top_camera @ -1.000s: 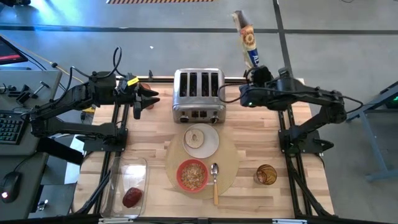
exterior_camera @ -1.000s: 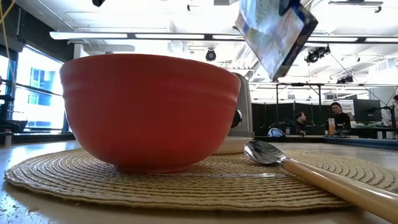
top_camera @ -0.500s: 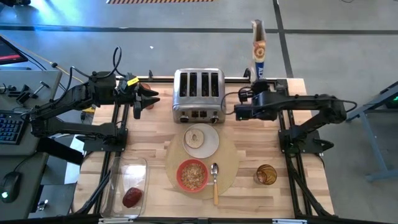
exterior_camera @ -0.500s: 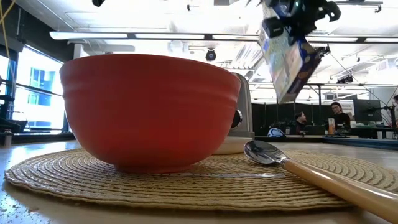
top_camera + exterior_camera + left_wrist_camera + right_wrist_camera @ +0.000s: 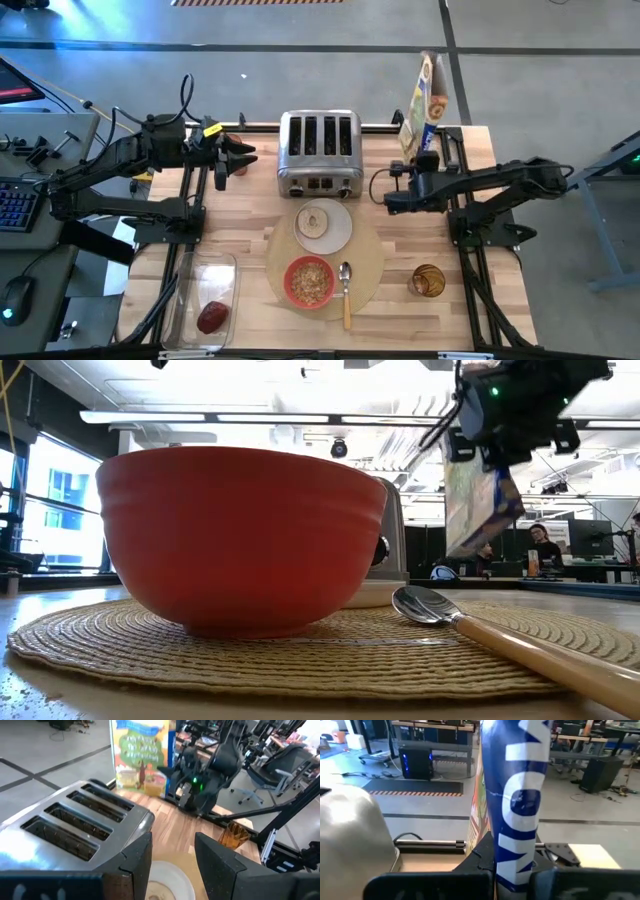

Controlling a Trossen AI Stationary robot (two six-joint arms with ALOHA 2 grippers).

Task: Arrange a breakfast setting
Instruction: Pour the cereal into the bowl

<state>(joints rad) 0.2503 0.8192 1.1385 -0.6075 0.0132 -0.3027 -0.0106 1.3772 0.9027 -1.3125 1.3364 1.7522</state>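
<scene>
On the round tan placemat (image 5: pixel 368 262) stand a red bowl (image 5: pixel 310 281) holding cereal, a small white plate (image 5: pixel 338 232) with a toast slice (image 5: pixel 316 222), and a wooden-handled spoon (image 5: pixel 346 292). A dark red fruit (image 5: pixel 211 317) lies in a clear tub (image 5: pixel 205 285) at the near left. My right gripper (image 5: pixel 413 158) is shut on a cereal box (image 5: pixel 429 95) at the table's far right corner, right of the toaster (image 5: pixel 319 152). My left gripper (image 5: pixel 245 158) waits open, with nothing between its fingers, left of the toaster. My right gripper pinches the cereal box across its narrow blue side (image 5: pixel 514 865), one finger on each broad face, low on the box. The fingers come level from the near side. The box stands upright, most of it above the fingers, its lower end (image 5: pixel 478 550) seemingly just clear of the table.
An amber glass (image 5: pixel 427 280) stands at the near right of the table. The silver toaster fills the far middle. Bare wood shows between the toaster and the box and along the table's right side.
My right gripper has come down at the table's far right corner and rolled its wrist, staying shut on the cereal box. The box, slanted high above the table a second ago, has swung upright and sunk close to the tabletop.
</scene>
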